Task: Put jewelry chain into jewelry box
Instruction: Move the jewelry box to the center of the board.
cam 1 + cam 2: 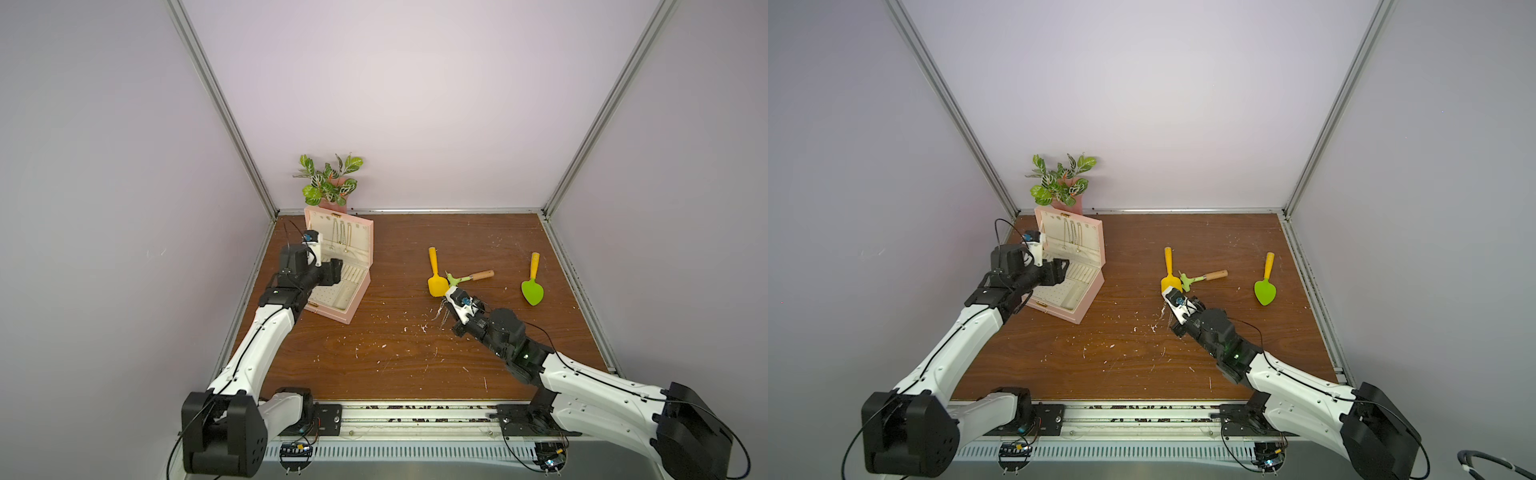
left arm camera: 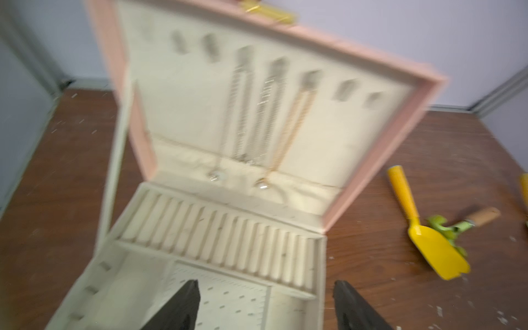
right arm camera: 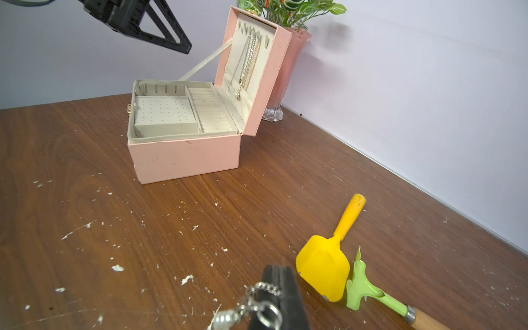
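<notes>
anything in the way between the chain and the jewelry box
No object lies on the table between the jewelry chain, held by the shut right end effector, and the open jewelry box. Only the open left end effector hangs over the box's tray.

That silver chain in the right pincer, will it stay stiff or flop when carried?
Probably floppy: the jewelry chain dangles in loose links from the shut right pincer. Likely light, since a fingertip pinch holds it. It may swing and catch the jewelry box rim.
</notes>
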